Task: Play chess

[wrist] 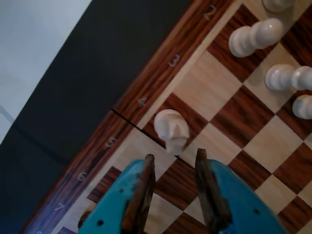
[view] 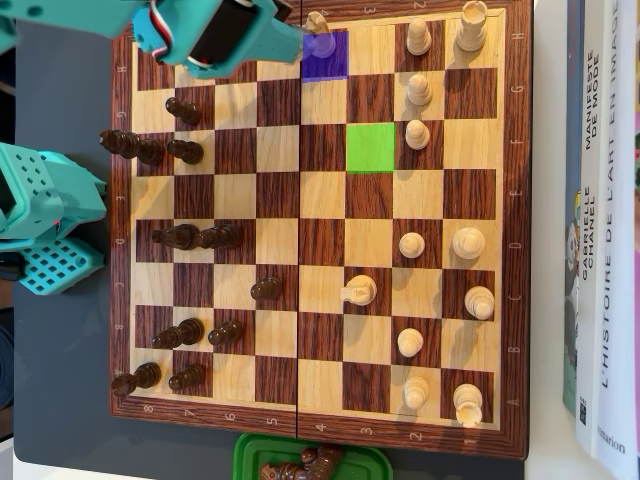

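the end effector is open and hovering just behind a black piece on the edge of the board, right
Not quite: the piece is white, not black. The wrist view shows the end effector open, just behind a white piece on a dark square at the edge of the board.

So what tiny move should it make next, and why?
Probably ease forward a little until the open fingers straddle the white piece, then close. In the wrist view the piece stands just ahead of the fingertips, roughly in line with the gap, not yet between them. Overhead it sits at the purple square, and a green square nearby may mark where it goes.
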### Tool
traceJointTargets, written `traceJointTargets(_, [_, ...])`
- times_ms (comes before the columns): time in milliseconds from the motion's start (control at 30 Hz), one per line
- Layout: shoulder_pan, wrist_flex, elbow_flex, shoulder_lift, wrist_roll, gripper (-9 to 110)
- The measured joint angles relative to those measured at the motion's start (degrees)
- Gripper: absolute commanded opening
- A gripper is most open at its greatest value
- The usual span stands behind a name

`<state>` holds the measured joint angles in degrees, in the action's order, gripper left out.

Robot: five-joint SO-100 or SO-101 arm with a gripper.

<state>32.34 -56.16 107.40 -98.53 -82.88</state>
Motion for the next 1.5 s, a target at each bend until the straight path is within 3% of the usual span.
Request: traceJointTargets(1500, [-1.1, 0.0, -3.3, 6.9, 0.0, 14])
